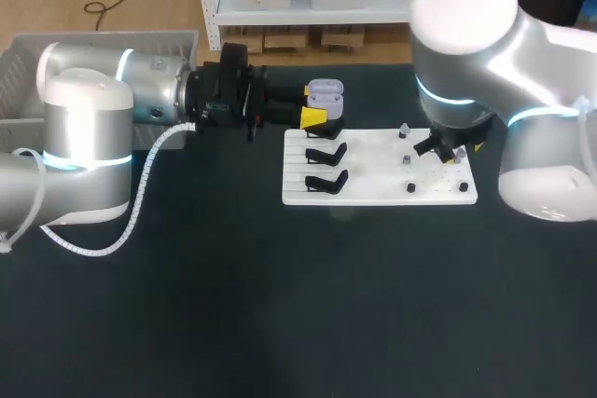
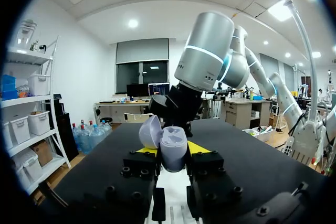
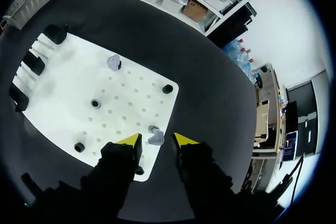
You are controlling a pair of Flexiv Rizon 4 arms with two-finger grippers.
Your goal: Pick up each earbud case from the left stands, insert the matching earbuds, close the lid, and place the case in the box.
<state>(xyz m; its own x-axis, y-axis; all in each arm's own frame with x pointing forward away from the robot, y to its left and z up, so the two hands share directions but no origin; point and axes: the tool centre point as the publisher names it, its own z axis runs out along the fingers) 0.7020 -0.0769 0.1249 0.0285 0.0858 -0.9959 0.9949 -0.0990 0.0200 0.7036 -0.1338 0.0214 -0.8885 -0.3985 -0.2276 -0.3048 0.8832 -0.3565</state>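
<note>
The earbud case (image 2: pixel 174 149) is held clear of the table in the left gripper (image 2: pixel 173 155). Its yellow-tipped fingers are clamped on the case's lower body from two sides, and the lid (image 2: pixel 150 131) is hinged open. In the head view the case is seen just past the far left corner of the white board (image 1: pixel 373 170), near the black stands (image 1: pixel 326 154). The case is judged light, rigid and smooth-shelled, so a slip under a loose pinch is to be feared, and the hinge is taken for the weak part. Hold is best kept low on the body, with lid and cavity left free. The right gripper (image 3: pixel 157 140) is set over the board's right part with fingers parted, and a small grey earbud (image 3: pixel 155 138) is seen between them, touched by neither. The earbud is judged tiny, light and easily flicked aside, so a square pinch across its body is advised. The gaps beside the earbud are shown only by the right wrist view, since in the head view that gripper is largely hidden under its arm. The case's open top is shown best by the left wrist view, where the board is barely seen.
</note>
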